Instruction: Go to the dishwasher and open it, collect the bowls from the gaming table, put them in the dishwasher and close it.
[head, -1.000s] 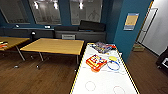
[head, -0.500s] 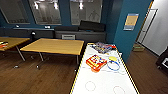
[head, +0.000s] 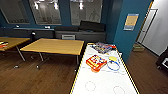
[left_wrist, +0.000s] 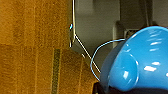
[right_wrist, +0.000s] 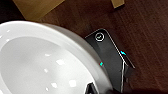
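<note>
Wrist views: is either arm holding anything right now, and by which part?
Left wrist: a glossy blue round bowl; right wrist: a white glazed bowl. Each sits close against its camera, likely carried, but the grip point can't be told.

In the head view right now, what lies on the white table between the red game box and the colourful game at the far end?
Bare white tabletop separates the red box from the colourful game.

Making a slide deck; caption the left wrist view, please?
Blue bowl close to the left wrist camera, beside a wooden tabletop.
</note>
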